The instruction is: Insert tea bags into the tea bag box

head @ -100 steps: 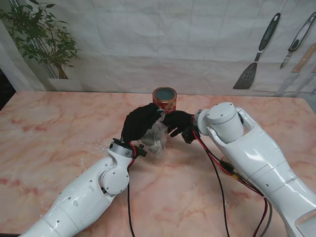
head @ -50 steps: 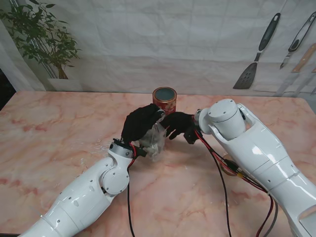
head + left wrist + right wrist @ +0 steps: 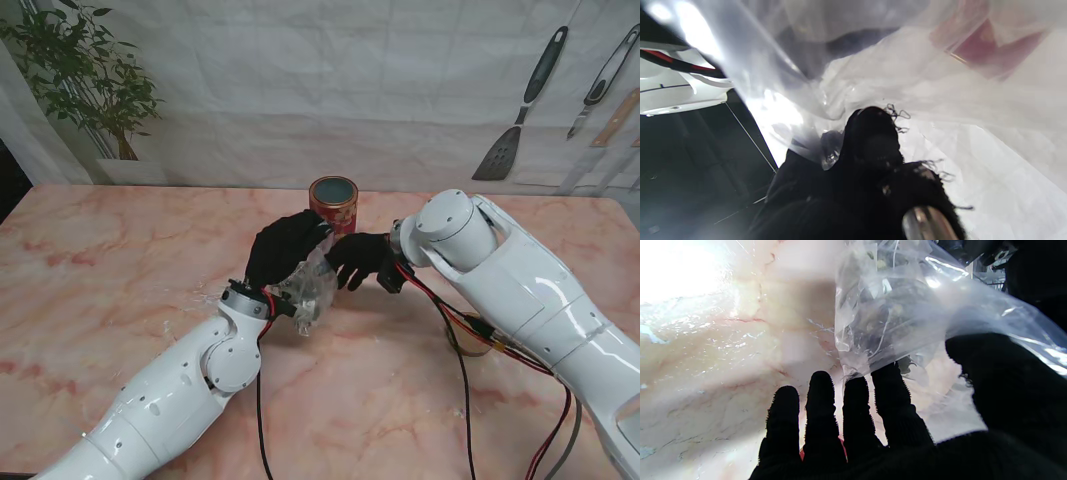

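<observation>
The clear plastic bag of tea bags (image 3: pixel 310 285) hangs above the marble table (image 3: pixel 120 260), held up by the left hand (image 3: pixel 283 250), whose black-gloved fingers (image 3: pixel 870 140) are closed on its upper edge. The right hand (image 3: pixel 360 258) sits just beside the bag with its fingers (image 3: pixel 821 400) spread and straight; thumb and fingertips seem to touch the plastic, though a real grasp is hard to confirm. Just beyond both hands stands the round red tea tin (image 3: pixel 333 203), upright, its top facing the camera.
</observation>
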`<state>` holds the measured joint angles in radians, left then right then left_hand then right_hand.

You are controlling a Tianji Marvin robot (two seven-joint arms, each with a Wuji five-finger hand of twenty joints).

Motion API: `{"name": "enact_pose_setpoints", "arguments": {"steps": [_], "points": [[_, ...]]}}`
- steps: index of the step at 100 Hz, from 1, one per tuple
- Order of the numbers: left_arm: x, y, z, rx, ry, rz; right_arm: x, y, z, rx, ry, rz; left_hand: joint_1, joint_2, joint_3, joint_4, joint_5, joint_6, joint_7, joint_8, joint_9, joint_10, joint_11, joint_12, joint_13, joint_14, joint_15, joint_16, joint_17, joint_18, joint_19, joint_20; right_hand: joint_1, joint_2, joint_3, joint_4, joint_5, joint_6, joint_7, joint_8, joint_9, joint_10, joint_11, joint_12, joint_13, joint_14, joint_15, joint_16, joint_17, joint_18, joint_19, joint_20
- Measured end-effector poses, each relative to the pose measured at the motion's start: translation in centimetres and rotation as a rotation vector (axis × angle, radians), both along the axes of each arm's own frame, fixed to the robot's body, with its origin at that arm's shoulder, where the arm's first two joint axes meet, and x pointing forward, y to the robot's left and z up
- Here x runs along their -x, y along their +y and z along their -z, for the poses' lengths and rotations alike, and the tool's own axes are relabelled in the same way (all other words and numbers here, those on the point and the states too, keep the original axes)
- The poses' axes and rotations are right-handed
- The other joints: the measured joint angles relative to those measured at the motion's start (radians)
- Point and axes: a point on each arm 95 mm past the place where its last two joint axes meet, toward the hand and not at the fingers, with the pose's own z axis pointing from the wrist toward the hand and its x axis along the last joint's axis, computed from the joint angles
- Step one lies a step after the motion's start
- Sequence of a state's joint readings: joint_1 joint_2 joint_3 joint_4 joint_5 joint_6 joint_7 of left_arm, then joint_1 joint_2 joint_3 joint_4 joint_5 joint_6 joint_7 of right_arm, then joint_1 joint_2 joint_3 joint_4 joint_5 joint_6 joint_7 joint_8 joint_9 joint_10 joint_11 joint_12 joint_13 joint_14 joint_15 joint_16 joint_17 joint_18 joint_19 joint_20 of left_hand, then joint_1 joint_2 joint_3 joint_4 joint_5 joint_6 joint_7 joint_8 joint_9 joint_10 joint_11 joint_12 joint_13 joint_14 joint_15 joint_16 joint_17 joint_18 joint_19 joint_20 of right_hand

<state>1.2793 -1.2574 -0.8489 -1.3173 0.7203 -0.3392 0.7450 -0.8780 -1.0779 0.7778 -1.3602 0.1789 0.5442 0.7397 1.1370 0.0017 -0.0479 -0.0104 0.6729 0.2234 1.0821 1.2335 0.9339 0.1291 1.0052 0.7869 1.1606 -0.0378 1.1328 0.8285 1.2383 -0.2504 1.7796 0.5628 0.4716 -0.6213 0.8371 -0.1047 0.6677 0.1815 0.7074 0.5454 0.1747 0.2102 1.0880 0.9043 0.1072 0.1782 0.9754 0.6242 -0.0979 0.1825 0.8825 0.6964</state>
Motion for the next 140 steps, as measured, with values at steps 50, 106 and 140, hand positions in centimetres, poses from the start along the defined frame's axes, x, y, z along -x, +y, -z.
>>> {"name": "enact_pose_setpoints", "arguments": {"steps": [50, 106, 140], "points": [[0.0, -0.4, 0.1, 0.012, -0.008, 0.004, -0.5, 0.3, 0.2, 0.061, -0.066, -0.025, 0.000, 0.000, -0.002, 0.000, 0.000, -0.001, 0.002, 0.000, 0.000, 0.000, 0.000, 0.000, 0.000, 0.000, 0.000, 0.000, 0.000, 0.000, 0.000, 0.000, 0.049, -0.025, 0.049, -0.001, -0.112, -0.014, 0.125, 0.091, 0.012, -0.036, 0.049, 0.039, 0.042, -0.010, 0.053, 0.025, 0.013, -0.001, 0.076, -0.012], [0.0, -0.7, -0.1, 0.022, -0.011, 0.004, 0.0, 1.3, 1.5, 0.051, -0.062, 0.073, 0.000, 0.000, -0.002, 0.000, 0.000, -0.001, 0.002, 0.000, 0.000, -0.001, 0.000, 0.000, 0.000, 0.000, 0.000, 0.000, 0.000, 0.000, 0.000, 0.000, 0.375, 0.127, -0.005, -0.064, 0.041, -0.024, 0.319, -0.279, 0.172, -0.015, 0.077, 0.036, 0.159, 0.001, 0.078, 0.029, 0.051, -0.001, 0.174, -0.040], [-0.5, -0.2, -0.5, 0.011, -0.011, -0.014, 0.3, 0.5, 0.4, 0.009, -0.044, 0.083, 0.000, 0.000, -0.002, 0.000, 0.000, -0.001, 0.002, 0.000, 0.000, -0.001, 0.000, 0.000, 0.000, 0.000, 0.000, 0.000, 0.000, 0.000, 0.000, 0.000, 0.379, 0.207, 0.037, -0.021, -0.072, 0.019, 0.362, -0.038, 0.033, -0.003, 0.097, 0.035, 0.039, -0.001, 0.075, 0.030, 0.011, -0.002, 0.096, -0.077]]}}
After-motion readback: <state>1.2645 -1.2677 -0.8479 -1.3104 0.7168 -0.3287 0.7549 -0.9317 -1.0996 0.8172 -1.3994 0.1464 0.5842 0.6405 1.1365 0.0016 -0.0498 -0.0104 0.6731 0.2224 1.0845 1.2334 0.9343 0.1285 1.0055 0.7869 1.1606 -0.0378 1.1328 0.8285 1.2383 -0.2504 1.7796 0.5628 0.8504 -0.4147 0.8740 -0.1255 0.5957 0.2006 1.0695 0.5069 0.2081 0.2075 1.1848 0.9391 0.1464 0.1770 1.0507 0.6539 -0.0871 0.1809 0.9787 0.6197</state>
